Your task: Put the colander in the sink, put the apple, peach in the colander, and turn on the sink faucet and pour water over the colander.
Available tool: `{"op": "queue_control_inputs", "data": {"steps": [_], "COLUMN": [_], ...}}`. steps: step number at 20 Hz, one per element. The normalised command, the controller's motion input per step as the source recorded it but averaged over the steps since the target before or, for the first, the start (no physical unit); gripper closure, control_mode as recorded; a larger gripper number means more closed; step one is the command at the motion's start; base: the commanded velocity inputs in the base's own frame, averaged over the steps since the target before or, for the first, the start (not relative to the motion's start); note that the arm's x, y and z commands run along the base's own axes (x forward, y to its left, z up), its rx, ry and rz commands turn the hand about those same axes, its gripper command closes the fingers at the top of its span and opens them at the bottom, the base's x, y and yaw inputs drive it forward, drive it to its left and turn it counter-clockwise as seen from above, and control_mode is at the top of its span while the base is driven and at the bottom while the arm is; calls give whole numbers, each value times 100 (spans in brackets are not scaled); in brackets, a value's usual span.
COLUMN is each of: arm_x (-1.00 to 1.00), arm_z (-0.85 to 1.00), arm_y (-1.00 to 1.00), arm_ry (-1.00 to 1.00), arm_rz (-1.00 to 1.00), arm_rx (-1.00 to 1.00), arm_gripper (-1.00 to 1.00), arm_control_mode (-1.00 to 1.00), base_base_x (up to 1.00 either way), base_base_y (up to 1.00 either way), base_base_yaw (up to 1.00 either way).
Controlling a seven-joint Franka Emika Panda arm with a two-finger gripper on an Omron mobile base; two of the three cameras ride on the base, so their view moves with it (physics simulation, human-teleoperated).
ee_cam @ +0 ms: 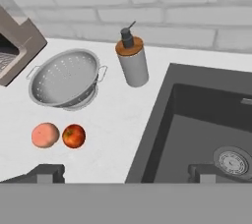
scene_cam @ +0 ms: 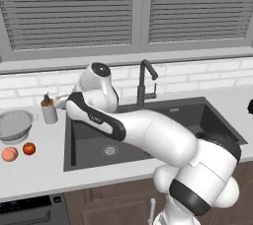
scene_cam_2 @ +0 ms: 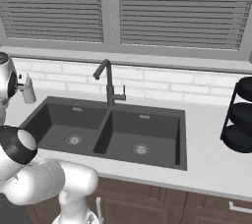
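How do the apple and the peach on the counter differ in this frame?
The apple is deep red with a shiny highlight; the peach is pale orange-pink and matte. The peach looks slightly larger than the apple. The peach lies farther from the sink than the apple. Both are round, sit side by side on the white counter, near the colander.

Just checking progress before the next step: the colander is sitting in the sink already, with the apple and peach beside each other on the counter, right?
Not quite. The colander stands on the counter, left of the sink, as the hand view shows. The apple and peach do lie side by side on the counter.
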Motion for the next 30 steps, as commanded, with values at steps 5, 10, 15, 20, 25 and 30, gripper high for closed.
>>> {"op": "queue_control_inputs", "data": {"steps": [5, 10, 15, 20, 25, 30], "arm_x": [3, 0, 0, 0, 0, 2], "arm_z": [-12, -23, -35, -17, 0, -3], "arm_y": [23, 23, 17, 20, 24, 40], "arm_ry": [15, 3, 0, 0, 0, 1], "arm_rz": [12, 11, 8, 4, 1, 0], "arm_rx": [0, 0, 0, 0, 0, 0], "arm_gripper": [-100, -100, -100, -100, -100, -100], "arm_control_mode": [-100, -100, -100, -100, -100, -100], "base_base_x": [0, 0, 0, 0, 0, 0], "base_base_y": [0, 0, 0, 0, 0, 0], "base_base_yaw": [0, 0, 0, 0, 0, 0]}}
